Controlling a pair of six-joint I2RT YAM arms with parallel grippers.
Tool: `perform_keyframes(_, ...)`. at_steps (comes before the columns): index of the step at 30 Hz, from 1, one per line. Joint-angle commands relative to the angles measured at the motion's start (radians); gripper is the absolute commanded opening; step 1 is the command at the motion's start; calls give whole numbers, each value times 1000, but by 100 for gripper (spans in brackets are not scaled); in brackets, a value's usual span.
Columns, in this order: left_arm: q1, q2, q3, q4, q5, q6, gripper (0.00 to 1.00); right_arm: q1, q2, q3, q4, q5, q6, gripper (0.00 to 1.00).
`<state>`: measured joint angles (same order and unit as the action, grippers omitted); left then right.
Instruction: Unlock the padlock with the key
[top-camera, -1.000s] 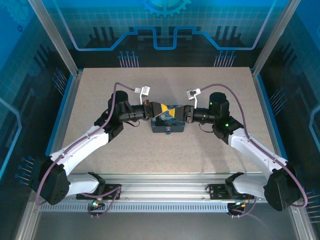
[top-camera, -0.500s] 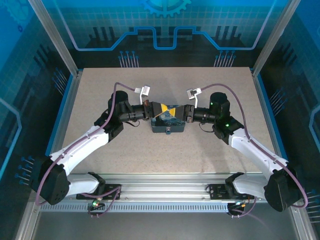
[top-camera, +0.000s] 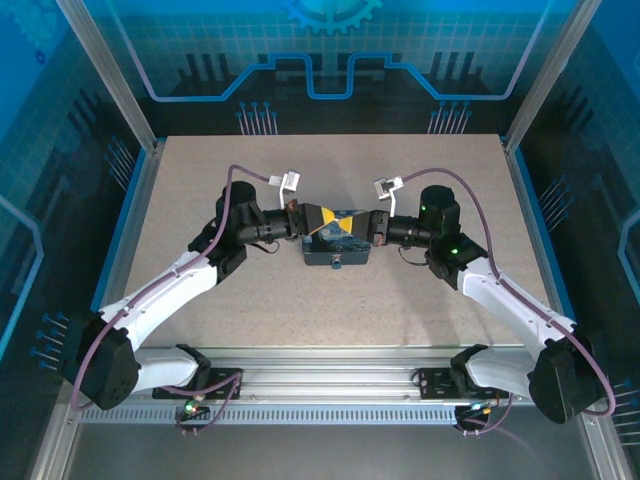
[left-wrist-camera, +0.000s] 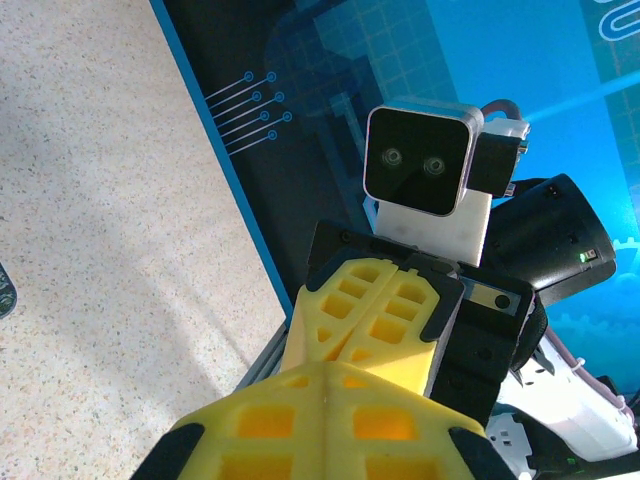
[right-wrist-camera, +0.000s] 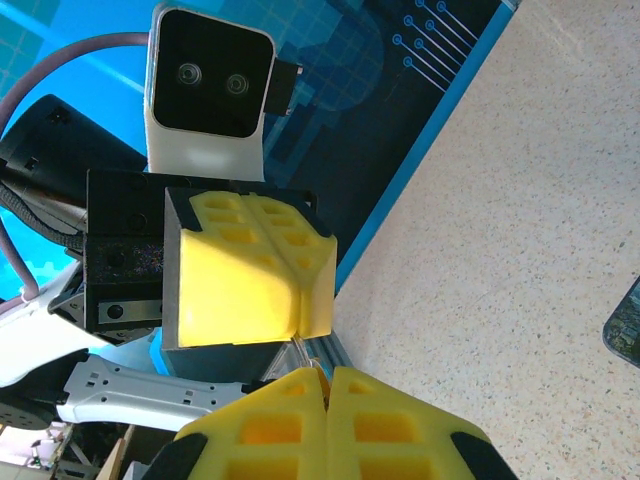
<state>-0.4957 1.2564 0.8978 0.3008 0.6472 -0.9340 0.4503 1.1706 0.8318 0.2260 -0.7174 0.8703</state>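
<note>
Right wrist cam: left gripper (right-wrist-camera: 306, 320) and right gripper (right-wrist-camera: 326, 378) both pinched on the key (right-wrist-camera: 303, 348); a mistimed handoff could drop it.

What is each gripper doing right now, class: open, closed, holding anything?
Left gripper: closed; whether it holds anything cannot be told.
Right gripper: closed; a thin sliver, maybe the key, sits at the meeting tips.
</note>
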Motion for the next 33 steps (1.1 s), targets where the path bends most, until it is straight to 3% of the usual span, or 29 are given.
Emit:
perform_keyframes(1, -7, 12, 1, -1, -5, 24, 26, -3, -26, -7, 2, -10, -34, 0)
perform_keyframes(7, -10, 1, -27, -52, -44, 65, 62, -37, -53, -18, -90, 38, -87, 0)
perform_keyframes(13, -62, -23, -107, -125, -154, 172, 83, -70, -62, 21, -305, 183, -224, 0)
perform_keyframes(14, -78, -24, -130, -119, -182, 185, 95, -73, -57, 30, -336, 216, -243, 0)
perform_keyframes(15, -95, -23, -155, -102, -212, 200, 99, -76, -51, 35, -358, 244, -263, 0)
perform_keyframes(22, -207, 12, -303, 64, -442, 285, 99, -82, 16, 42, -392, 437, -343, 0)
perform_keyframes(33, -263, 240, -390, 390, -599, 352, 99, -122, 275, 197, -327, 543, -378, 0)
